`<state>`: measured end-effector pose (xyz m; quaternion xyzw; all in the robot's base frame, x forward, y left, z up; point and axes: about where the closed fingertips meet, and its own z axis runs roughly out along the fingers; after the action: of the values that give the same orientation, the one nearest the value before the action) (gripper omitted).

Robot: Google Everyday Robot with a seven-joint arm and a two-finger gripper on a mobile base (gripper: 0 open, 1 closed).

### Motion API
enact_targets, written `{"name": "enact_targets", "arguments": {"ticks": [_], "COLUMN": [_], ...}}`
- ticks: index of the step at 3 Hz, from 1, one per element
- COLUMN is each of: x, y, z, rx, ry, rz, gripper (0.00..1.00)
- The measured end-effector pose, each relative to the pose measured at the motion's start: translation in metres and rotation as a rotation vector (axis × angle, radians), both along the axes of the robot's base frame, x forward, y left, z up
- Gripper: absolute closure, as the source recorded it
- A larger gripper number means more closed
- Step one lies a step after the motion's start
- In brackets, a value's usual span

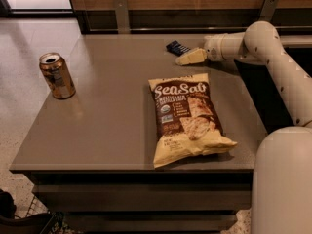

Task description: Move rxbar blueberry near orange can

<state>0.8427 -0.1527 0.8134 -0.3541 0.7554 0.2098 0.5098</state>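
The rxbar blueberry (178,48), a small dark navy bar, lies flat at the back of the grey table (112,116), right of centre. My gripper (189,58) comes in from the right on a cream arm. Its tip is low over the table, just in front and to the right of the bar, close to it or touching its near end. The orange can (57,75) stands upright near the table's left edge, far to the left of the bar and the gripper.
A large yellow-and-brown chip bag (187,117) lies flat on the front right of the table. My arm's elbow (282,179) fills the lower right corner. A wooden wall with metal brackets (122,13) runs behind the table. Tiled floor lies to the left.
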Motion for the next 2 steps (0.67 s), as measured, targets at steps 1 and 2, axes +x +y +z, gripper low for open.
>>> {"name": "enact_targets", "arguments": {"ticks": [1, 2], "x": [-0.0134, -0.0140], "y": [0.0126, 0.0135], "z": [-0.0067, -0.0032], "rx": [0.016, 0.017], "ry": [-0.008, -0.009], "rz": [0.071, 0.075], "gripper": [0.24, 0.57]}}
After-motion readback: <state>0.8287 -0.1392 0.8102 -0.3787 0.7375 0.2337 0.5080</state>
